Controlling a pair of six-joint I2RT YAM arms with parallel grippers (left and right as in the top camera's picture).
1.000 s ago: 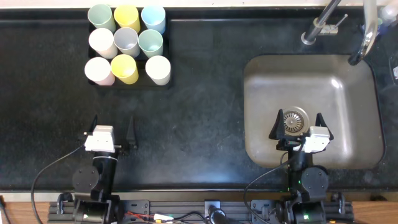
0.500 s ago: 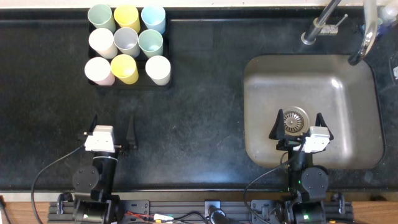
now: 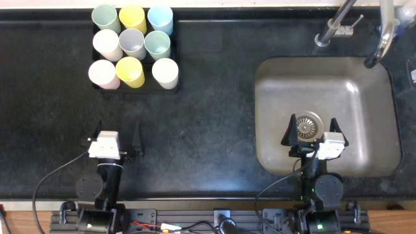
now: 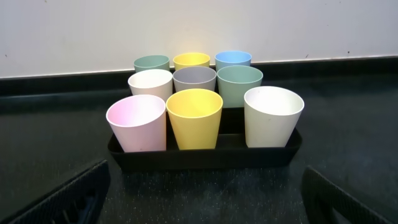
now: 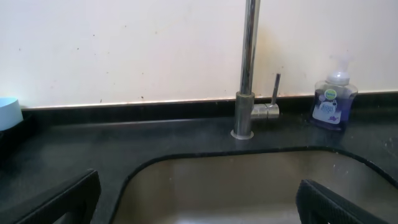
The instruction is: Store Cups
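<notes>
Several upright cups stand packed together in a black tray (image 4: 205, 158) at the counter's far left (image 3: 146, 90). A pink cup (image 4: 137, 122), a yellow cup (image 4: 194, 117) and a white cup (image 4: 272, 116) form the near row, the pink cup (image 3: 103, 74) at its left end. Green, yellow, blue, white and grey cups stand behind them. My left gripper (image 3: 118, 136) (image 4: 205, 190) is open and holds nothing, well short of the tray and facing it. My right gripper (image 3: 314, 132) (image 5: 196, 196) is open and holds nothing, over the near part of the sink.
A steel sink (image 3: 351, 84) with a round drain (image 3: 309, 123) takes up the right side. A faucet (image 3: 338, 23) (image 5: 247, 68) and a soap dispenser (image 5: 334, 102) stand behind it by the wall. Dark counter (image 3: 208, 123) lies between tray and sink.
</notes>
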